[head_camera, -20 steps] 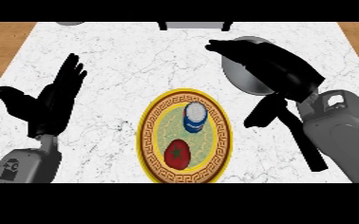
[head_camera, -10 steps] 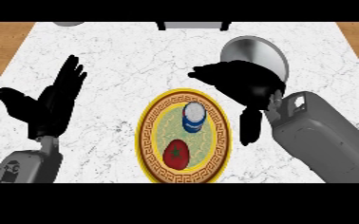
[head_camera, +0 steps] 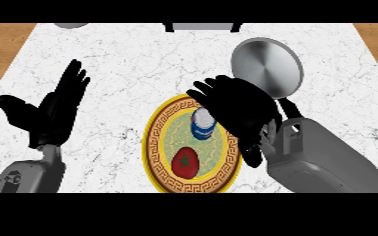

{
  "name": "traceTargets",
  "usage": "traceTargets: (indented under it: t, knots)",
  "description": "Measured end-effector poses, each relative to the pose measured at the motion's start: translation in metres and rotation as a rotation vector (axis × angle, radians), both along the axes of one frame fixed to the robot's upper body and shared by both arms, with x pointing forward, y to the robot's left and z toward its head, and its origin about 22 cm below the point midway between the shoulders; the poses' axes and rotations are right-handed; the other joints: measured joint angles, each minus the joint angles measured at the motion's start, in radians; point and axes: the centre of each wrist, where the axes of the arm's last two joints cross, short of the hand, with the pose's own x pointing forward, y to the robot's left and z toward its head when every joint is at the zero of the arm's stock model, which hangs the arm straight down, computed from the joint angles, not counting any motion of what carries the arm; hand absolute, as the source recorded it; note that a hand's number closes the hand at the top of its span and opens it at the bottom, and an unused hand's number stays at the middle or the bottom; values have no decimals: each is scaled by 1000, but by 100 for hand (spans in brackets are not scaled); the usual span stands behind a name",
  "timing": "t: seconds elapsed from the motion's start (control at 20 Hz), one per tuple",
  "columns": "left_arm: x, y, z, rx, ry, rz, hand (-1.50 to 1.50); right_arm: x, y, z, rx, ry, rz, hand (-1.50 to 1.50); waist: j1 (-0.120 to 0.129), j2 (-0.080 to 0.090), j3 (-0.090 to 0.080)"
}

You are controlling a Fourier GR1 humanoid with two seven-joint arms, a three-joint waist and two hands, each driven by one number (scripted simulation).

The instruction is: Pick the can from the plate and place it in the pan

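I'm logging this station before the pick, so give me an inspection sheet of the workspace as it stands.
Surface: white marbled counter, wood at both far corners.
Job's things: can upright on the plate; pan at the far right.
Clutter: red round item on the plate.
Hands: right hand open, beside the can; left hand open, resting at the left.
Cables: nothing seen.
Surroundings: two grey objects cut off at the far edge.

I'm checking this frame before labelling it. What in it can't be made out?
- Pan: its handle and lower rim are hidden by the right hand.
- Plate: its right edge lies under that hand.
- Can: no label readable; contact with the fingers unclear.
- Grey objects at the counter's far edge: cut off by the top band.
- Left hand: open, resting.
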Motion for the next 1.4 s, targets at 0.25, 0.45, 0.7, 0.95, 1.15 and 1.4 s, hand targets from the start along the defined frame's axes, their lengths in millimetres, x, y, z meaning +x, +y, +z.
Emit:
traceTargets:
  t: [0.25,0.45,0.7,0.95,1.15,1.4]
  knots:
    - [3,0,14,-6,4,-4,0,-6,23,1,28,-17,1,-150,2,0,0]
    - [5,4,11,-4,2,-2,0,-10,39,0,21,-12,-5,-150,1,1,0]
    - [-2,2,1,-4,-1,2,0,-4,42,-20,-43,-8,-49,-150,3,1,0]
    - [0,3,5,0,-3,0,0,8,46,-27,-59,-4,-68,-150,3,2,0]
    - [4,6,3,-1,-2,0,0,15,49,-42,-70,11,-69,-150,2,2,0]
    - [1,0,5,-5,-6,-5,0,22,40,-60,-97,23,-68,-150,3,2,0]
